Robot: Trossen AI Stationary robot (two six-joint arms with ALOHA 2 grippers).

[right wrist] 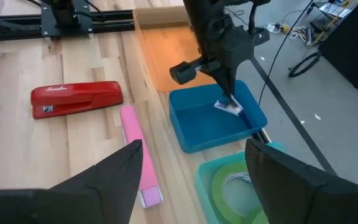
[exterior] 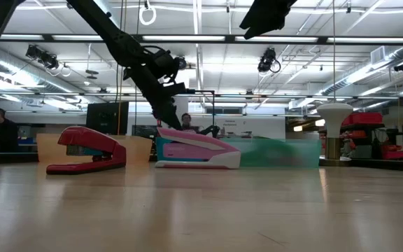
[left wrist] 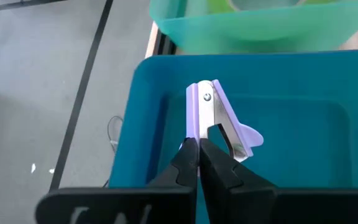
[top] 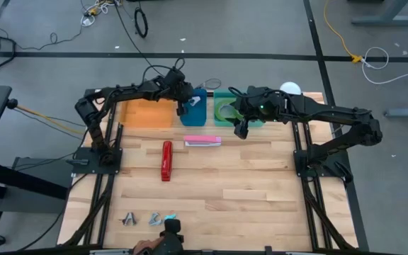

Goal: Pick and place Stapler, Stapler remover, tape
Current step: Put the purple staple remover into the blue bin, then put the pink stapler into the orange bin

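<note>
A lavender staple remover (left wrist: 211, 115) with metal jaws hangs inside the blue bin (top: 193, 112), with my left gripper (left wrist: 198, 152) shut on it. My left arm reaches into that bin from the table's left. The red stapler (top: 166, 161) lies on the table's middle, and the pink stapler (top: 202, 141) lies just near of the bins. A green tape roll (right wrist: 234, 185) lies in the green bin (top: 225, 108). My right gripper (top: 243, 129) hovers open above the table beside the green bin, holding nothing. My left gripper pinches the staple remover by one end (left wrist: 200, 132) between its two fingertips. The fingers slant down into the blue bin from the table's left side. The remover sticks out beyond the fingertips, low inside the bin (right wrist: 229, 107); whether it touches the floor cannot be told.
An orange bin (top: 147, 113) stands left of the blue one at the far edge. Several more staple removers (top: 151, 219) lie near the front edge. Bare wood lies between the staplers and the front edge. A person sits in the room behind (exterior: 2, 129).
</note>
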